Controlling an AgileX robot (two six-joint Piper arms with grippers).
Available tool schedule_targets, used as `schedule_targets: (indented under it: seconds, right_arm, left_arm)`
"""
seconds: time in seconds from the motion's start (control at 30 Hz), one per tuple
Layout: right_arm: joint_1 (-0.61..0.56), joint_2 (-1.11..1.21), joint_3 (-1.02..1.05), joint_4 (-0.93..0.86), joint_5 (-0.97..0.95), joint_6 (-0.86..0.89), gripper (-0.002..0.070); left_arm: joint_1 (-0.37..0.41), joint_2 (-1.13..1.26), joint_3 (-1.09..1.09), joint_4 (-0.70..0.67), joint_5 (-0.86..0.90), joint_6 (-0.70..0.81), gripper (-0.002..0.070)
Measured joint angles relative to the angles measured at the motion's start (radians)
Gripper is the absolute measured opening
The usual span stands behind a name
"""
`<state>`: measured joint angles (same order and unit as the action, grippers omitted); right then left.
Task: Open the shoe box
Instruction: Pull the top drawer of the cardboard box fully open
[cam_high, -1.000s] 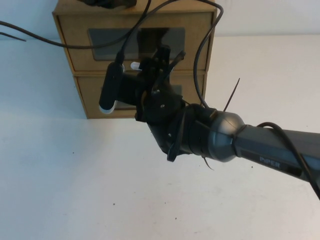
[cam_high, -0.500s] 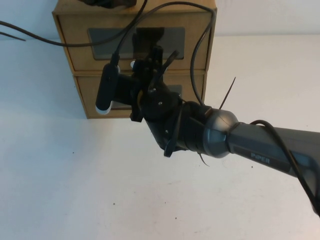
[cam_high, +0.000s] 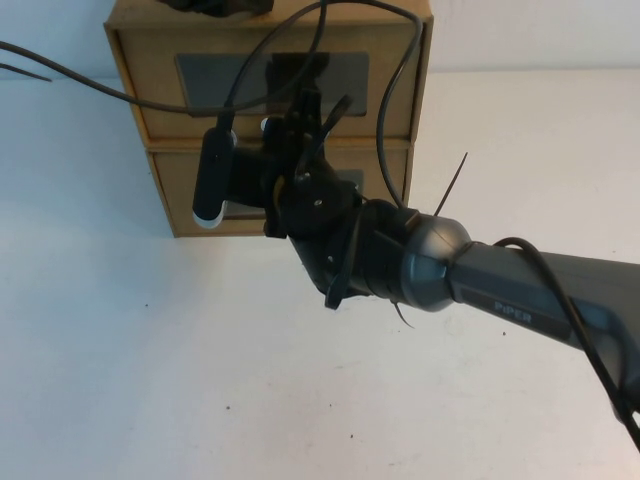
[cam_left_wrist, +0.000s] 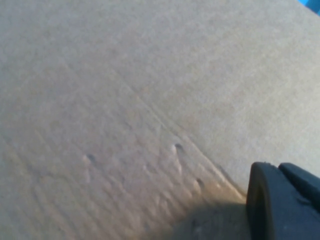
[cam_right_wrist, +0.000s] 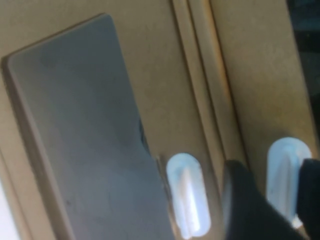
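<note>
PIPER is marked on the right arm (cam_high: 520, 312). Two stacked boxes (cam_high: 150, 110) and two white handles (cam_right_wrist: 187, 195) are counted. One is straddled by the parted fingers (cam_right_wrist: 245, 200) of the right gripper (cam_high: 305, 105). The left gripper (cam_left_wrist: 282, 205) is held near the box cardboard; its state cannot be told.

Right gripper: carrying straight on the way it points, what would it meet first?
The right gripper, at the shoe box front, would most likely meet the white pull tab between its open fingers first; depth is unclear. The left gripper sits close to cardboard.
</note>
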<state>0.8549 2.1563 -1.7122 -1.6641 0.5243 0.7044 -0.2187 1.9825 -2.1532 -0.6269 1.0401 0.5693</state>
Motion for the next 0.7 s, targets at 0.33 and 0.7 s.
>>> schedule_targets:
  seconds: [0.33, 0.7]
  right_arm:
    - [-0.002, 0.000, -0.004, -0.021, 0.016, -0.003, 0.0011]
    - [0.030, 0.000, -0.004, -0.001, 0.090, -0.063, 0.0010]
  left_arm:
    - [0.000, 0.000, -0.002, 0.000, 0.004, 0.000, -0.0005]
    - [0.000, 0.000, -0.002, 0.019, 0.004, -0.018, -0.0005]
